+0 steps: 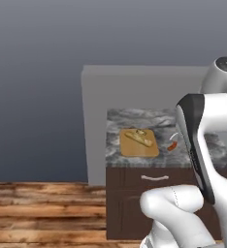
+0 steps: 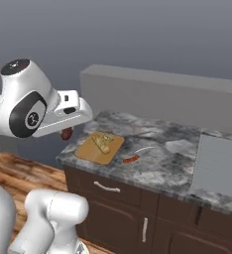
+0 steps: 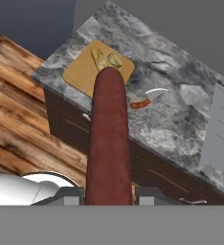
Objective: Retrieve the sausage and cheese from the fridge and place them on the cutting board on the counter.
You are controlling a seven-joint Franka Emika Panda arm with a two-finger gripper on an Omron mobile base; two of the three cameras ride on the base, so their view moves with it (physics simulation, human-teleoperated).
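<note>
My gripper point(image 3: 109, 194) is shut on the sausage point(image 3: 108, 139), a dark red-brown cylinder that points away from the hand toward the counter. In the right base view the sausage point(image 2: 67, 133) hangs under the hand, in the air just left of the counter's point(image 2: 162, 171) corner. The tan cutting board point(image 3: 80, 76) lies near the counter's left end, beyond and below the sausage tip, with a pale yellow piece point(image 3: 106, 60) on it that may be the cheese. The board point(image 1: 139, 145) point(image 2: 90, 151) carries that piece point(image 1: 138, 138) point(image 2: 103, 142) in both base views. The fridge is out of view.
A small orange-red object point(image 2: 131, 159) point(image 3: 140, 103) point(image 1: 172, 146) with a thin white curved part lies on the marbled counter just right of the board. A flat grey panel point(image 2: 219, 166) covers the counter's right part. A grey wall point(image 2: 162, 94) stands behind; wooden floor point(image 1: 42, 208) lies left.
</note>
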